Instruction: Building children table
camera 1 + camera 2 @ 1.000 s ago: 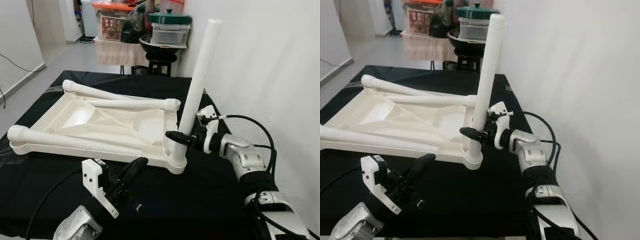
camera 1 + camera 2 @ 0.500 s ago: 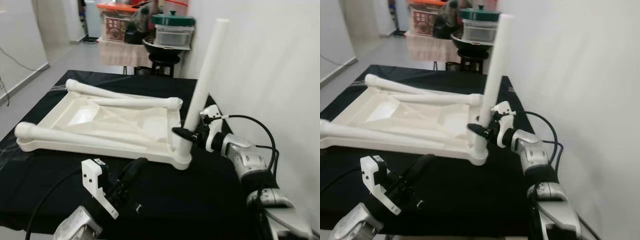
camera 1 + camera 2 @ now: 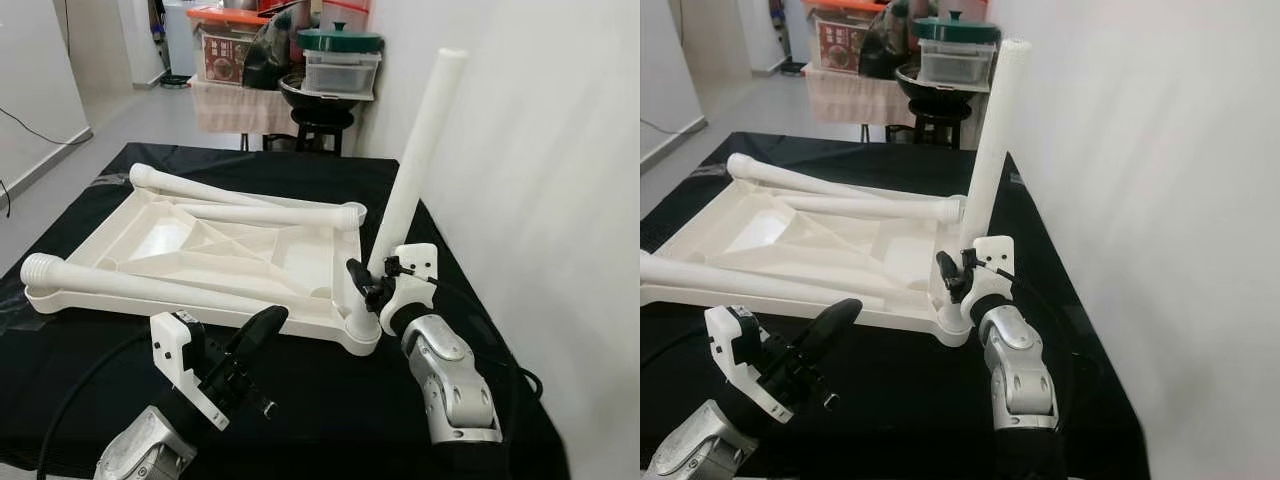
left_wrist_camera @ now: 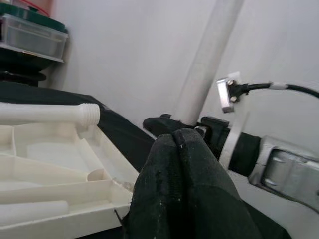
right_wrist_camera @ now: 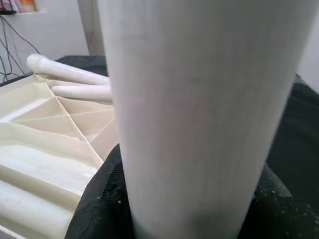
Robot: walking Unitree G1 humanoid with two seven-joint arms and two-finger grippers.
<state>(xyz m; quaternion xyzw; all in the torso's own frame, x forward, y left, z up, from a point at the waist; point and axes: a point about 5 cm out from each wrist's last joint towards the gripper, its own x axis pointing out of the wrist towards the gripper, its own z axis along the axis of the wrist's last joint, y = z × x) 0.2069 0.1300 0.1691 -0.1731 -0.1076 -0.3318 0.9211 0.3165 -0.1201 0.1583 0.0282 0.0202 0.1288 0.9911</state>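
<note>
Fitting the first leg into a corner socket of the upturned table top.

The right end effector grasps the upright leg low down, at the near right corner of the table top, centre of the frame on the black counter. The left end effector is clenched and empty, lower left. Three loose legs lie on the top. The next move probably calls for turning the leg until it sits firm.

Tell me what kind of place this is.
Probably a home's spare or storage room used as a work area: a black-covered table holds the upturned white tabletop, and beyond it a side table is stacked with storage boxes and a green-lidded container.
</note>
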